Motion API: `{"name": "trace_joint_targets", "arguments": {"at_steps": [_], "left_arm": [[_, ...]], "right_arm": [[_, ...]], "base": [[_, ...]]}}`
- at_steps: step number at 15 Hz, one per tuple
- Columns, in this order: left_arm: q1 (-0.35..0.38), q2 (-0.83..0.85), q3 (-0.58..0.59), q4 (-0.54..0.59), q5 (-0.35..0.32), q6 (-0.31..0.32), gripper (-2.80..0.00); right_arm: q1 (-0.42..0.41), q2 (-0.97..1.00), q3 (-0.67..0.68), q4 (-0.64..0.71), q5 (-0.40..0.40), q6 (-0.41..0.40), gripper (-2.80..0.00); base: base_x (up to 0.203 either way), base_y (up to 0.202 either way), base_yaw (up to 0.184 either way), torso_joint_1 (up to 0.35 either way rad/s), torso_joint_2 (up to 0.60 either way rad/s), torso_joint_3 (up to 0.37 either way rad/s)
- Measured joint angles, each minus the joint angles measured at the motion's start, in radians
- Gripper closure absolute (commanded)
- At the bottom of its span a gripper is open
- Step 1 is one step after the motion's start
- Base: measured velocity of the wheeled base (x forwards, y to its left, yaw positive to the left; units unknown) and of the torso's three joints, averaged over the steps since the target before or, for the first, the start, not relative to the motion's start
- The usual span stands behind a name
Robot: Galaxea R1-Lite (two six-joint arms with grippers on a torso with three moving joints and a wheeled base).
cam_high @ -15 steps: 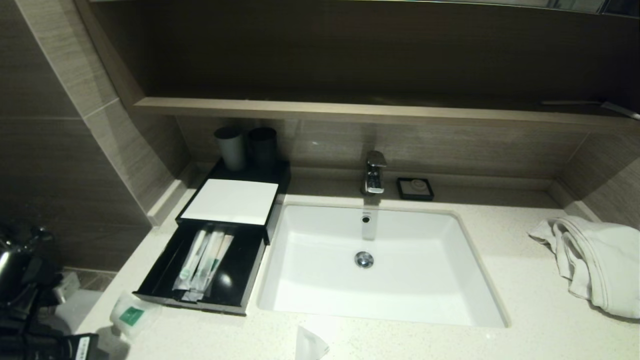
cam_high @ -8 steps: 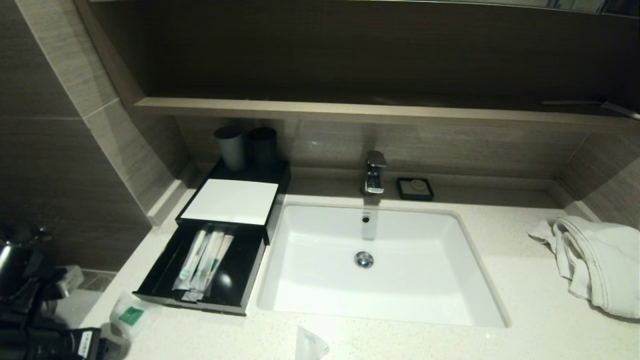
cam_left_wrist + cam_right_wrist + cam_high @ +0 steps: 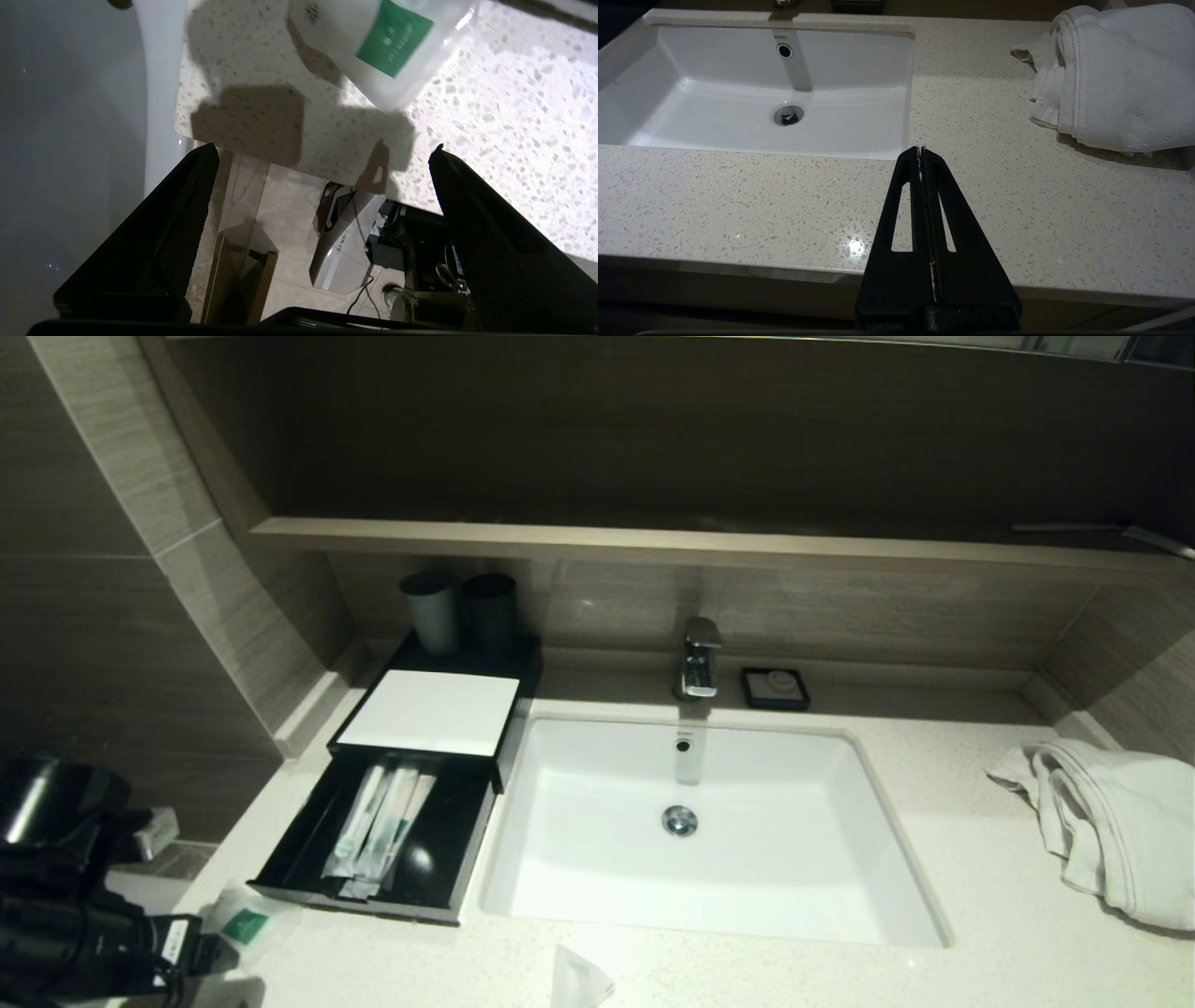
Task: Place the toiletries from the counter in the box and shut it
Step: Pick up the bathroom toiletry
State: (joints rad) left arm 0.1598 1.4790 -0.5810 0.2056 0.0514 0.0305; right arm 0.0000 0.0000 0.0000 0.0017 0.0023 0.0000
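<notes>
The black box (image 3: pixel 425 709) with a white top stands left of the sink, its front drawer (image 3: pixel 448 859) pulled out. Several long packets (image 3: pixel 378 826) lie in the drawer. A short pouch with a green square (image 3: pixel 245 924) (image 3: pixel 373 46) lies on the counter (image 3: pixel 980 896) at its front left corner. Another white packet (image 3: pixel 577 980) lies at the front edge. My left gripper (image 3: pixel 324 148) hangs open and empty over that corner's edge, just short of the pouch. My right gripper (image 3: pixel 920 149) is shut and empty above the counter's front, right of the sink.
The white sunken sink (image 3: pixel 794 915) fills the counter's middle, with a tap (image 3: pixel 700 658) and a black soap dish (image 3: pixel 775 688) behind it. Two dark cups (image 3: pixel 462 607) stand on the back of the box. A white towel (image 3: pixel 1111 821) lies at the right. A tiled wall flanks the box on the left.
My left arm has moved right, toward the counter's front left corner and the green-marked pouch. Packets, drawer and towel have not moved.
</notes>
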Motion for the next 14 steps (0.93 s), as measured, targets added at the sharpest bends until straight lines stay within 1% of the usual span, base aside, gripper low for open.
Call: {"name": "trace_joint_targets", "arguments": {"at_steps": [1, 3, 4, 5, 9, 14], "left_arm": [[0.017, 0.018, -0.014, -0.001, -0.009, 0.006, -2.80], [0.044, 0.046, -0.030, -0.002, -0.072, 0.014, -2.80], [0.057, 0.055, -0.034, -0.001, -0.111, 0.029, -2.80], [0.067, 0.062, -0.036, -0.001, -0.131, 0.044, -2.80], [0.083, 0.092, -0.044, -0.004, -0.135, 0.060, -2.80], [0.091, 0.157, -0.090, -0.005, -0.154, 0.062, -2.80]], "right_arm": [[0.000, 0.000, 0.000, 0.000, 0.000, 0.000, 0.00], [0.000, 0.000, 0.000, 0.000, 0.000, 0.000, 0.00], [0.000, 0.000, 0.000, 0.000, 0.000, 0.000, 0.00], [0.000, 0.000, 0.000, 0.000, 0.000, 0.000, 0.00], [0.000, 0.000, 0.000, 0.000, 0.000, 0.000, 0.00], [0.000, 0.000, 0.000, 0.000, 0.000, 0.000, 0.00]], "base": [[0.000, 0.000, 0.000, 0.000, 0.00, 0.000], [0.000, 0.000, 0.000, 0.000, 0.00, 0.000], [0.000, 0.000, 0.000, 0.000, 0.00, 0.000], [0.000, 0.000, 0.000, 0.000, 0.00, 0.000], [0.000, 0.000, 0.000, 0.000, 0.00, 0.000], [0.000, 0.000, 0.000, 0.000, 0.00, 0.000]]}}
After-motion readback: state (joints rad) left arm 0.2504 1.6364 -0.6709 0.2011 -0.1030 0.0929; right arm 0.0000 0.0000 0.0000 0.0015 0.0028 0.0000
